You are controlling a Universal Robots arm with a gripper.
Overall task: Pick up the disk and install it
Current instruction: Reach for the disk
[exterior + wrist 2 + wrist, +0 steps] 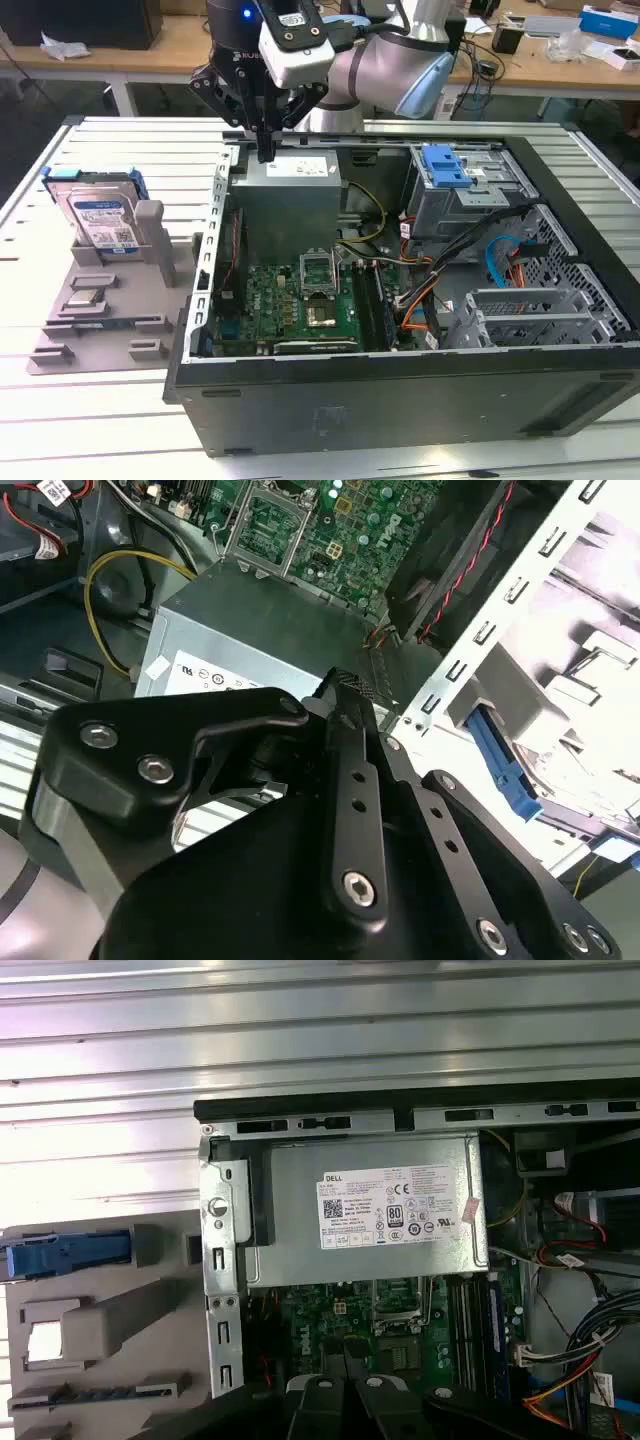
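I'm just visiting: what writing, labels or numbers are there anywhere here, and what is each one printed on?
No text here can be quoted with confidence.
White sticker on the grey metal box: rows of fine print and symbols, too small to read.
Blue-and-white label on the disk: blurred.
Markings on the motherboard: too small to read.

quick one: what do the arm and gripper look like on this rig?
The arm is silver-grey tubing with a pale blue joint cap. The gripper is matte black, with bar-linkage fingers studded with silver screw heads and a blue light on its base. A white-and-grey camera box is mounted at the wrist.
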